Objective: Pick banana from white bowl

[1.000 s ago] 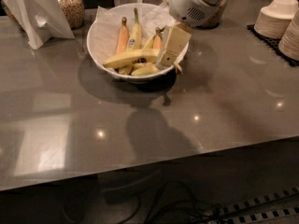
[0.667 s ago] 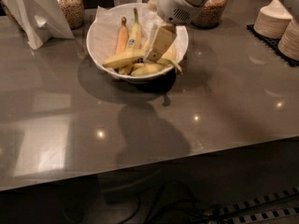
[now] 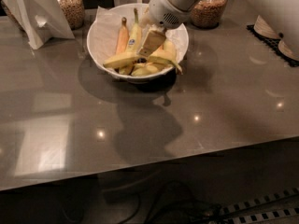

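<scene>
The grey worktop [image 3: 140, 139] carried the white bowl [image 3: 95, 43] near its far edge. The gripper [image 3: 150, 43] hung tilted down over the bowl's right half, its tip low inside. The banana [image 3: 120, 59] lay across the bowl's front, just under that tip; whether the gripper had closed on it I could not tell.

Gripper [image 3: 150, 43] sits inside the white bowl [image 3: 100, 50], right of centre; its arm [image 3: 180, 1] blocks approach from behind. Jars [image 3: 70, 6] flank the bowl's rear. The bowl's left half is open from above. Worktop [image 3: 187, 111] in front lies open.
</scene>
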